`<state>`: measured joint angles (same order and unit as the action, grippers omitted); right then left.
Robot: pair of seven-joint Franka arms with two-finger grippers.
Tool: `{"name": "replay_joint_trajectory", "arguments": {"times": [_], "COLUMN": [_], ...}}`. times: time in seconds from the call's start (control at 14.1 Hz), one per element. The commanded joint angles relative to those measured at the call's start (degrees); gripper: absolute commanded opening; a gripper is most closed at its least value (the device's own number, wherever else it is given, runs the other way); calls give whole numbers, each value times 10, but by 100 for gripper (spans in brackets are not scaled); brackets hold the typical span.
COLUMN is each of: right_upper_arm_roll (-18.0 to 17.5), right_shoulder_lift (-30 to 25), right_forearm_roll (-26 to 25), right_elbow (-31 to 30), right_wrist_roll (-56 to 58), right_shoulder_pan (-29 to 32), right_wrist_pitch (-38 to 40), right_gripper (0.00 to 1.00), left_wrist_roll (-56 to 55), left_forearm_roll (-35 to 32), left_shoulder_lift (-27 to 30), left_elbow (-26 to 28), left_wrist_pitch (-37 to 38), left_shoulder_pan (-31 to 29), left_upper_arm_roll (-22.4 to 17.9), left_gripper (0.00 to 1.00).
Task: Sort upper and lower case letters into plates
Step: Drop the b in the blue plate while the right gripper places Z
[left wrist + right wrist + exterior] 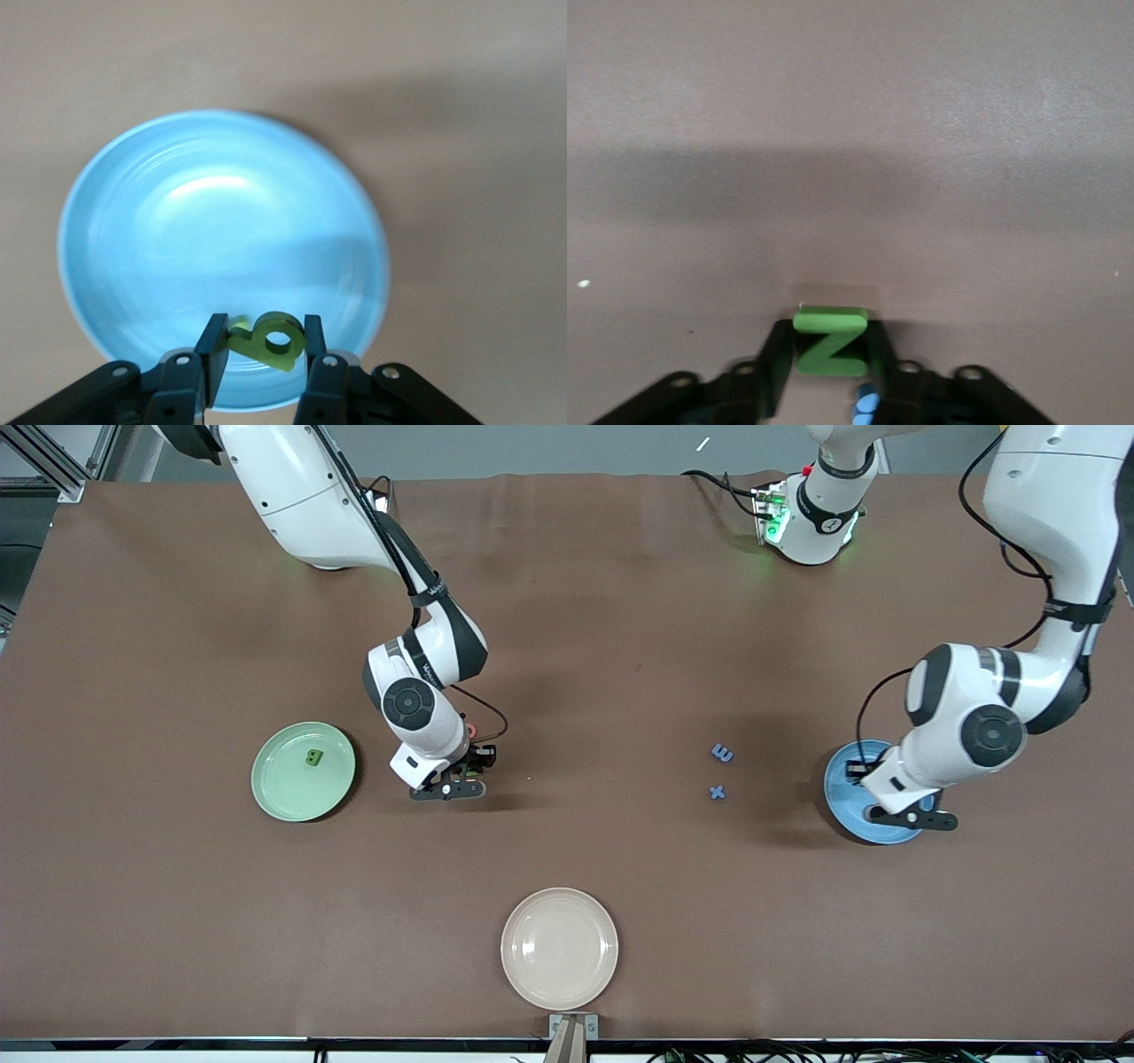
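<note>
My left gripper (917, 817) hangs over the blue plate (844, 790), shut on a small green lower case letter (276, 342) above the plate's inside (177, 230). My right gripper (449, 786) is low at the table beside the mint green plate (292, 797), toward the left arm's end of it. It is closing on the green N (830, 320); a blue letter (866, 405) lies by one finger. The green B (312, 758) lies in the mint plate. Two blue letters (722, 754) (717, 792) lie on the table between the grippers. The other letters are hidden.
A cream-beige plate (559, 948) stands near the table's front edge, nearer to the front camera than both grippers. A brown mat (567, 602) covers the table.
</note>
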<state>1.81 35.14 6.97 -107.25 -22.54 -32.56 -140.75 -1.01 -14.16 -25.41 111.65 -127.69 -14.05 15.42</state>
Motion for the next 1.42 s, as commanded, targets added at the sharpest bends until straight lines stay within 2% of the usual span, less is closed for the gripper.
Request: {"name": "replay_joint_trajectory", "arguments": {"times": [0.0,0.21,0.35,0.57,0.78,0.92,0.99,1.06,1.14,1.28,1.35], "right_upper_arm_roll": [6,8,9,8,9,11,11,10,10,10,10], "right_shoulder_lift": [-2,-9,-26,-63,-102,-117,-117,-117,-117,-112,-112], "right_forearm_roll": [9,9,7,6,3,-4,-19,-36,-54,-79,-81], "right_elbow": [-16,-13,-8,2,-28,-48,-53,-59,-67,-84,-93], "right_wrist_roll": [-6,3,24,134,214,273,293,304,306,307,307], "right_shoulder_pan": [0,18,46,113,180,222,241,257,268,294,299], "right_wrist_pitch": [-1,3,31,119,130,128,127,122,114,88,73], "right_gripper": [6,2,1,1,1,1,1,1,1,1,1], "left_wrist_roll": [53,60,60,60,59,59,60,65,77,72,64], "left_forearm_roll": [-10,-57,-64,-76,-76,-76,-76,-76,-77,-76,-69], "left_shoulder_lift": [-7,-37,-49,-57,-64,-64,-63,-60,-55,-34,-26], "left_elbow": [8,7,7,8,8,8,8,7,5,2,-7], "left_wrist_pitch": [-10,-43,-58,-60,-62,-62,-62,-60,-56,-44,-24], "left_shoulder_pan": [-33,-59,-61,-62,-62,-62,-62,-62,-61,-56,-54], "left_upper_arm_roll": [4,5,4,3,2,2,2,2,4,8,25], "left_gripper": [23,23,23,23,23,26,43,84,99,100,100]}}
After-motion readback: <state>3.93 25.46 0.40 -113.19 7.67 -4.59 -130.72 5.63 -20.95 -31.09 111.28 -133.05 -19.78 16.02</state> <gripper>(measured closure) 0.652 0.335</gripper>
